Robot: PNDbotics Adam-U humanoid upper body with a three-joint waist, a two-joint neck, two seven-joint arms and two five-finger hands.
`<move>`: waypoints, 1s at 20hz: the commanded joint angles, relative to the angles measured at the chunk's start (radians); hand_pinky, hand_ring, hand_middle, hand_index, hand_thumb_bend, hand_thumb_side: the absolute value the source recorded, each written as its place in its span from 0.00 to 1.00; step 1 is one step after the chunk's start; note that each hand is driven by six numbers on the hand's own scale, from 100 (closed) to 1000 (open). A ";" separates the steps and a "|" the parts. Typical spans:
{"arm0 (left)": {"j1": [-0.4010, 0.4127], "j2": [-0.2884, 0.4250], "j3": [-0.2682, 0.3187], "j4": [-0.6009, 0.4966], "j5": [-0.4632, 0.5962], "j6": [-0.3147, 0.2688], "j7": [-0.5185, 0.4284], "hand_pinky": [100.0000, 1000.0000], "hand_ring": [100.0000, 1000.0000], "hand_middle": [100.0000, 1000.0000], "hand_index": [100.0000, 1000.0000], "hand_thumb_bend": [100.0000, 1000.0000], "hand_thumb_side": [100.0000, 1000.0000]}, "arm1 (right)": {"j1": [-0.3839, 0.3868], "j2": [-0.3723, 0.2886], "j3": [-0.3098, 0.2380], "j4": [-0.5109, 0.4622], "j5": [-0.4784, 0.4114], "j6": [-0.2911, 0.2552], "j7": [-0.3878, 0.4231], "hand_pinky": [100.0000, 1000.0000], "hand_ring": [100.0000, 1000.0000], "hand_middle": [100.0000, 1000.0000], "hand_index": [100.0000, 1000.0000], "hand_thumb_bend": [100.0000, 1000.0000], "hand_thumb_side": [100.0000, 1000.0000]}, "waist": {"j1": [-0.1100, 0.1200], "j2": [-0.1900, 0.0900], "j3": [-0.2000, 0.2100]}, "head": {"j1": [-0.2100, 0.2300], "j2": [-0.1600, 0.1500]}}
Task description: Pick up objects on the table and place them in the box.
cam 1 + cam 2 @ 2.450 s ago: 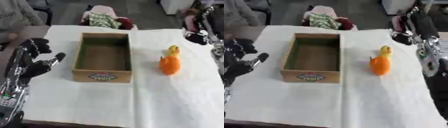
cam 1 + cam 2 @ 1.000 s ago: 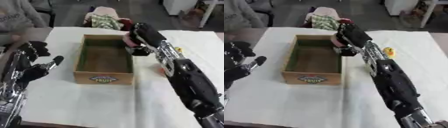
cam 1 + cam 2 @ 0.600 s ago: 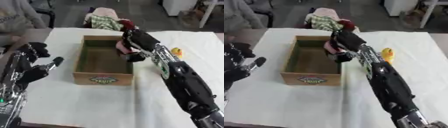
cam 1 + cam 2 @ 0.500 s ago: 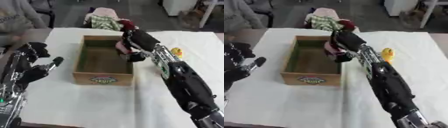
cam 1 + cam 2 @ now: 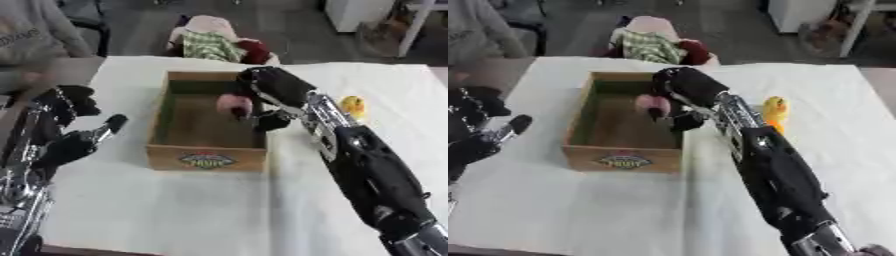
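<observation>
An open wooden box (image 5: 206, 158) stands on the white table, left of centre. My right hand (image 5: 273, 91) reaches over the box's right wall, fingers curled round a pink round thing (image 5: 232, 105) held just inside the box, above its floor. A yellow duck (image 5: 774, 106) stands on the table right of my forearm, with a bit of an orange thing (image 5: 775, 125) showing just below it, mostly hidden by the arm. My left hand (image 5: 65, 145) rests open at the left edge, fingers up, apart from the box.
A heap of cloth (image 5: 218, 44), checked green, pink and red, lies just past the table's far edge. A person in grey (image 5: 31, 42) sits at the far left corner. White cloth (image 5: 192, 210) stretches in front of the box.
My right hand has carried the pink thing from the table's far right leftward and down into the box. The left hand has hardly moved.
</observation>
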 commanded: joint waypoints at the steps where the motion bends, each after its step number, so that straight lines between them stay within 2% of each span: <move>1: -0.012 0.008 0.004 -0.014 0.003 0.000 0.002 0.66 0.48 0.43 0.59 0.65 0.00 | -0.022 -0.022 -0.007 -0.039 -0.043 0.008 0.011 0.57 0.70 0.56 0.57 0.00 0.15 | 0.001 -0.014 -0.001 | 0.002 -0.005; 4: -0.011 0.008 0.003 -0.014 0.002 0.001 0.002 0.66 0.48 0.43 0.59 0.65 0.00 | -0.024 -0.028 -0.004 -0.055 -0.079 0.013 0.032 0.57 0.71 0.57 0.59 0.00 0.15 | 0.001 -0.014 -0.003 | 0.001 -0.004; 7: -0.011 0.008 0.003 -0.014 0.003 0.001 0.003 0.66 0.48 0.43 0.59 0.64 0.00 | -0.025 -0.031 0.003 -0.067 -0.100 0.010 0.065 0.58 0.72 0.59 0.61 0.00 0.26 | 0.002 -0.014 -0.004 | 0.002 -0.004; 8: -0.012 0.008 0.003 -0.014 0.003 0.001 0.003 0.66 0.48 0.43 0.59 0.64 0.00 | -0.025 -0.032 0.005 -0.069 -0.102 0.007 0.078 0.58 0.72 0.59 0.61 0.00 0.27 | 0.002 -0.014 -0.004 | 0.002 -0.005; 10: -0.011 0.008 0.004 -0.014 0.003 0.001 0.003 0.66 0.48 0.43 0.59 0.64 0.00 | -0.024 -0.033 0.010 -0.071 -0.099 -0.001 0.105 0.59 0.74 0.64 0.75 0.00 0.29 | 0.002 -0.013 -0.004 | 0.002 -0.005; 11: -0.011 0.008 0.004 -0.014 0.003 0.001 0.004 0.66 0.48 0.43 0.59 0.64 0.01 | -0.024 -0.034 0.012 -0.072 -0.095 -0.007 0.119 0.59 0.74 0.65 0.80 0.00 0.26 | 0.002 -0.013 -0.004 | 0.002 -0.005; 12: -0.011 0.008 0.004 -0.014 0.003 0.001 0.004 0.66 0.48 0.43 0.59 0.64 0.01 | -0.024 -0.035 0.015 -0.072 -0.088 -0.015 0.134 0.60 0.76 0.69 0.90 0.00 0.23 | 0.002 -0.013 -0.004 | 0.002 -0.005; 13: -0.011 0.008 0.004 -0.014 0.003 0.001 0.004 0.66 0.48 0.43 0.59 0.64 0.01 | -0.025 -0.037 0.021 -0.074 -0.076 -0.026 0.150 0.61 0.76 0.71 0.93 0.05 0.26 | 0.002 -0.013 -0.003 | 0.002 -0.005; 15: -0.011 0.007 0.004 -0.015 0.003 0.001 0.004 0.66 0.48 0.43 0.59 0.64 0.01 | -0.026 -0.037 0.019 -0.082 -0.052 -0.043 0.176 0.61 0.76 0.71 0.94 0.10 0.27 | 0.001 -0.013 -0.003 | 0.002 -0.005; 19: -0.012 0.007 0.004 -0.015 0.004 0.001 0.004 0.66 0.48 0.43 0.59 0.64 0.01 | -0.025 -0.036 0.010 -0.089 -0.038 -0.055 0.192 0.61 0.76 0.71 0.94 0.10 0.27 | 0.001 -0.013 -0.004 | 0.002 -0.005; 20: -0.012 0.007 0.004 -0.015 0.004 0.001 0.004 0.66 0.48 0.43 0.59 0.64 0.01 | -0.025 -0.036 0.010 -0.091 -0.037 -0.056 0.192 0.61 0.76 0.71 0.94 0.15 0.29 | 0.001 -0.014 -0.003 | 0.003 -0.005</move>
